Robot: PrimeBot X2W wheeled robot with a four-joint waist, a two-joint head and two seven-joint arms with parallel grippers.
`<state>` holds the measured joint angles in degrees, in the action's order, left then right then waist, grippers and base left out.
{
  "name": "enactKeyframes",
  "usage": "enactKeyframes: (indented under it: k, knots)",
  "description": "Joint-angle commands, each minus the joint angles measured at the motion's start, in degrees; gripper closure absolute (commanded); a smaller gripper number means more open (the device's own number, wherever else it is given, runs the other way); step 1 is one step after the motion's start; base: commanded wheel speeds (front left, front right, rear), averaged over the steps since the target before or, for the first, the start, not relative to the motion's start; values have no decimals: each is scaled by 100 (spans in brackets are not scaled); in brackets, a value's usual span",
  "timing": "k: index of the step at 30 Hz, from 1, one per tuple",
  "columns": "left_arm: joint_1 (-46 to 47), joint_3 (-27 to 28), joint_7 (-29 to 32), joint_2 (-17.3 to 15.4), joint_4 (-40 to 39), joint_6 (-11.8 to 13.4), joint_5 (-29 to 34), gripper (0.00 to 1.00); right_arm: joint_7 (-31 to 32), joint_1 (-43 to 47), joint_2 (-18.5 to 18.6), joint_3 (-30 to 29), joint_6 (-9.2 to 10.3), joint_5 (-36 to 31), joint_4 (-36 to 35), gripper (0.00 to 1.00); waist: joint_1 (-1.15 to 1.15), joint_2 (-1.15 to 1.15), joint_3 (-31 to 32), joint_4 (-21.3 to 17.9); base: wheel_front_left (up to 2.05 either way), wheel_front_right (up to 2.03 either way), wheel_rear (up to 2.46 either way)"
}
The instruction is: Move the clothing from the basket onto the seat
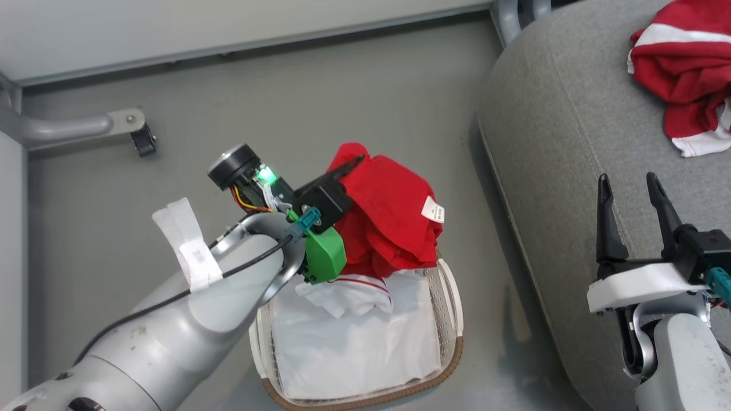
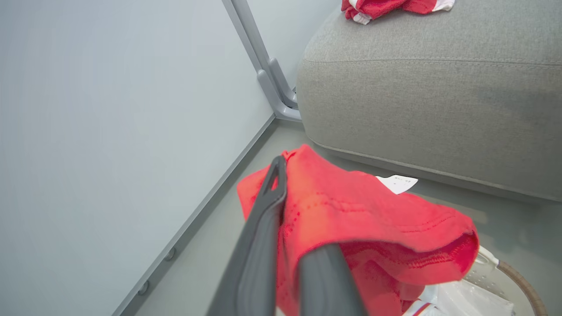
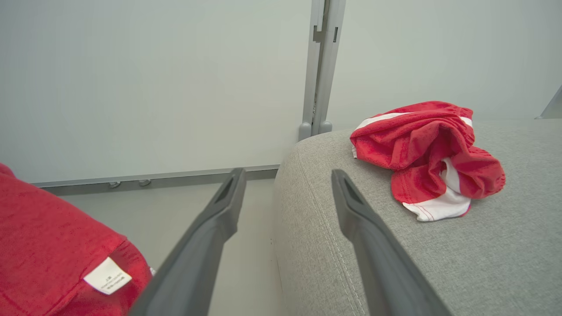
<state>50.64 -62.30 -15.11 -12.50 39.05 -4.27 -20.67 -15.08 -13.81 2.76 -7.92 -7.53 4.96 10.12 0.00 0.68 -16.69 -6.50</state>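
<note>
My left gripper (image 1: 351, 165) is shut on a bright red garment (image 1: 394, 222) that hangs bunched above the far end of the basket (image 1: 451, 348). A white label (image 1: 433, 209) shows on it. In the left wrist view the cloth (image 2: 364, 210) drapes over one finger of that gripper (image 2: 290, 193). The grey seat (image 1: 548, 142) lies to the right, and another red-and-white garment (image 1: 679, 74) is crumpled on it. My right gripper (image 1: 631, 191) stands open and holds nothing, over the seat's near edge (image 3: 439, 263), with the garment on the seat (image 3: 421, 149) beyond it.
A white glossy liner (image 1: 354, 342) fills the basket, with a white piece edged in red (image 1: 360, 281) at its far end. A grey frame leg with a black caster (image 1: 143, 140) stands at the far left. A grey post (image 3: 320, 66) rises against the pale wall behind the seat.
</note>
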Motion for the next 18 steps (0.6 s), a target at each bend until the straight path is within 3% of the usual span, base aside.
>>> enactKeyframes:
  k: [1,10,18]
  knots:
    - [146,47,1,-93,-94,7,35,100,-13,158,24,16,8,-21,51,0,0,-68,929,287,0,0,0]
    - [956,466,221,-615,-621,162,-39,100,-14,443,23,135,8,-22,238,0,0,-68,1369,130,0,0,0]
    - [1586,746,377,-720,-646,203,-145,100,-13,469,23,321,8,64,358,0,0,-68,1531,-2,0,0,0]
